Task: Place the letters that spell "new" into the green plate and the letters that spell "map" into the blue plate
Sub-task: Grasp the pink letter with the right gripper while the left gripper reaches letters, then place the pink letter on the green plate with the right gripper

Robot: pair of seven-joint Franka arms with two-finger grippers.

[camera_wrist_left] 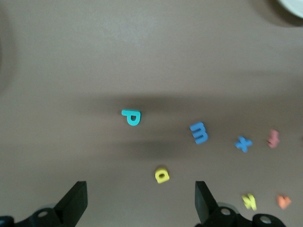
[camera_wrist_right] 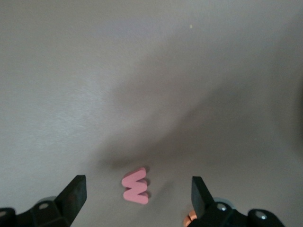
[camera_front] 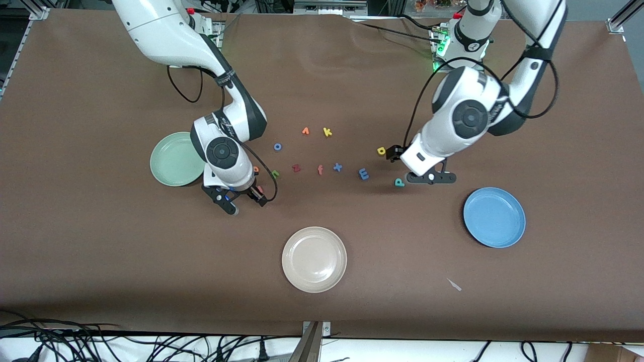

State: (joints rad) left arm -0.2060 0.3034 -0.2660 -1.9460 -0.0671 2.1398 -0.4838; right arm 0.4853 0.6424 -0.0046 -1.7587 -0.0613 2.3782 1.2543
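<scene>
Now right tool point(camera_wrist_right: 135, 198) spread wide over salmon w point(camera_wrist_right: 135, 186).

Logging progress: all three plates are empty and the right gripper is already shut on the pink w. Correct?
Not quite. The right wrist view shows the right gripper open, with the pink w lying on the table between its fingers, not gripped. The plates are indeed empty.

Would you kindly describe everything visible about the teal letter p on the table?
The teal p is a small, flat letter that looks like soft foam, with a round bowl and a short stem. It lies flat on the brown table, toward the left arm's end, between the blue m and the blue plate, slightly nearer the front camera than the m. Nothing touches it; the open left gripper hovers above it.
</scene>
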